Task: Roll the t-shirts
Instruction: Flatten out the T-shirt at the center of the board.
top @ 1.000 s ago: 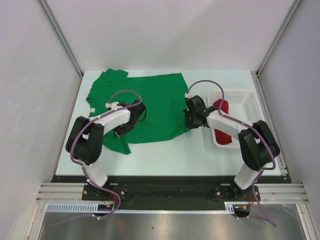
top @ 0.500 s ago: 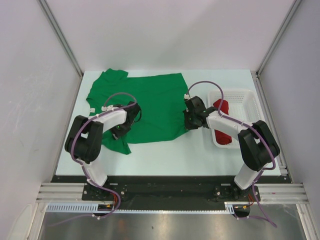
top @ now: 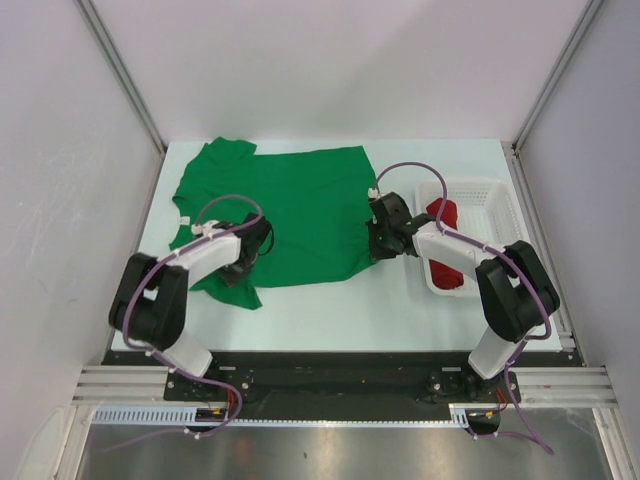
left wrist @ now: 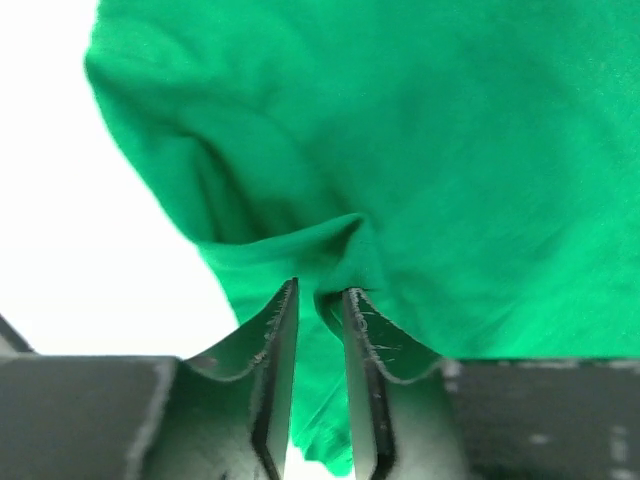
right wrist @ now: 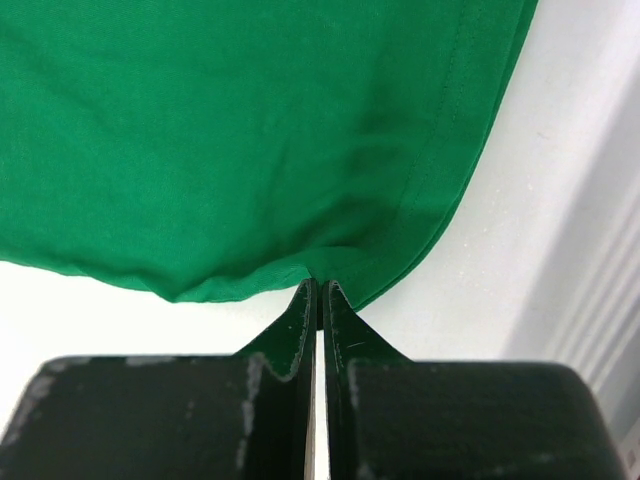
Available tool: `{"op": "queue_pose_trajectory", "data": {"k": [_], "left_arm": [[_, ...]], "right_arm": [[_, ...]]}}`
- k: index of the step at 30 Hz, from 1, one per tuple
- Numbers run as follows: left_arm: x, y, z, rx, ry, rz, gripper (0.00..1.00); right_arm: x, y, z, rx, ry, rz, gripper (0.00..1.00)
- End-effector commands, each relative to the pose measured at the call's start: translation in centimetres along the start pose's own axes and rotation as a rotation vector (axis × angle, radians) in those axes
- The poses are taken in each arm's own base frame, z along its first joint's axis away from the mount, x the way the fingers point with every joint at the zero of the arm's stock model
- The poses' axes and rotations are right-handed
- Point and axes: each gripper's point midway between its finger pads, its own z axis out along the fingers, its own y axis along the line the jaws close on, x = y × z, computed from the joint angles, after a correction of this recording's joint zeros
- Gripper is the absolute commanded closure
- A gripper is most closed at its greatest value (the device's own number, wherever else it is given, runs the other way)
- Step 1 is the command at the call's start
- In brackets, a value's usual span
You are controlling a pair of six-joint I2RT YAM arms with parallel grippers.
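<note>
- Left wrist view: the left gripper [left wrist: 320,292] has its jaws drawn narrow on a raised pucker of the green t-shirt [left wrist: 450,150], close to the near sleeve. The fingers themselves hide how much cloth sits between them.
- From the top camera, the shirt lies spread flat on the table [top: 330,310], collar to the left and hem to the right. None of it is rolled yet.
- The right gripper [right wrist: 320,284] has its jaws pressed together on the near corner of the hem, and the cloth is drawn up to the tips.
- With both ends of the near side pinched, this looks like the first fold. The next move probably calls for the left gripper to let go and move toward the near sleeve, while the shirt stays flat.
- Far right, the red t-shirt [top: 443,213] sits as a tight roll in the white basket [top: 495,186]. The right arm crosses over its middle.
</note>
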Motion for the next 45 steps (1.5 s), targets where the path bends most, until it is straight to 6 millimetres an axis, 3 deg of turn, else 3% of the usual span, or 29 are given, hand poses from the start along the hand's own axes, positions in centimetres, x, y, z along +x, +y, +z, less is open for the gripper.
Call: {"op": "queue_pose_trajectory", "data": {"k": [1, 11, 16, 19, 20, 21, 23, 29, 32, 38, 45], "left_arm": [[-0.6, 2.1, -1.6, 0.038, -0.019, -0.081, 0.73], [1.7, 8.1, -2.5, 0.107, -0.016, -0.211, 0.91], [1.9, 10.4, -3.2, 0.136, -0.027, -0.312, 0.99], [2.2, 11.5, -3.3, 0.141, -0.031, -0.329, 0.99], [1.7, 10.7, -3.6, 0.209, -0.048, -0.342, 0.95], [1.4, 10.0, -3.8, 0.248, -0.059, -0.329, 0.84], [0.3, 8.7, -4.5, 0.302, -0.082, -0.309, 0.82], [-2.2, 4.9, -5.5, 0.268, -0.087, -0.234, 0.51], [-3.2, 3.0, -5.5, 0.237, -0.086, -0.224, 0.43], [-4.2, -0.7, -5.0, 0.196, -0.069, -0.193, 0.39], [-3.6, -2.2, -3.1, 0.100, -0.020, -0.198, 0.37]], "right_arm": [[-0.9, 0.0, -0.8, 0.003, -0.042, -0.014, 1.00], [-0.3, -1.6, -0.8, 0.103, -0.029, -0.016, 1.00], [1.5, -3.6, -1.6, 0.181, -0.009, -0.015, 1.00], [2.2, -4.4, -2.5, 0.200, -0.010, 0.001, 1.00], [2.1, -4.5, -2.8, 0.199, -0.018, 0.006, 1.00], [2.0, -4.4, -3.3, 0.193, -0.030, 0.006, 1.00], [1.9, -4.3, -3.5, 0.188, -0.035, 0.010, 1.00], [0.8, -3.7, -3.6, 0.151, -0.072, 0.011, 1.00], [0.9, -4.0, -3.3, 0.152, -0.064, 0.021, 1.00], [1.6, -4.4, -2.6, 0.172, -0.035, 0.013, 1.00], [1.6, -4.3, -2.4, 0.161, -0.031, 0.008, 1.00]]}}
